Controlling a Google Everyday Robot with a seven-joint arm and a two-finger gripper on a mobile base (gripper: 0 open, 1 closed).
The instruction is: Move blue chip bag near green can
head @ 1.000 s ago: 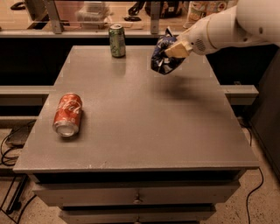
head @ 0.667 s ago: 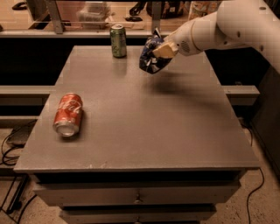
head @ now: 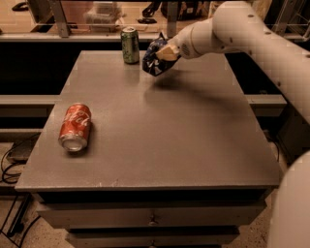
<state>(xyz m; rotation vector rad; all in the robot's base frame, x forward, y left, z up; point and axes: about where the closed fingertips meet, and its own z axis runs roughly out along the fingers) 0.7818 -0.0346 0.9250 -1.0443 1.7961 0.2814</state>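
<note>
The green can (head: 130, 45) stands upright at the far edge of the grey table (head: 160, 135), left of centre. The blue chip bag (head: 155, 59), dark navy and crumpled, hangs just above the table a short way to the right of the can. My gripper (head: 164, 52) comes in from the upper right on a white arm and is opening at the bag's top right part. The bag is close to the can but does not touch it.
A red Coca-Cola can (head: 75, 127) lies on its side near the table's left edge. Drawers (head: 152, 220) sit below the table front. A shelf with clutter (head: 101, 12) runs behind the table. Cables (head: 12, 160) lie on the floor at the left.
My gripper has carried the blue chip bag to the left, from the table's far right toward the green can. The cans have not moved.
</note>
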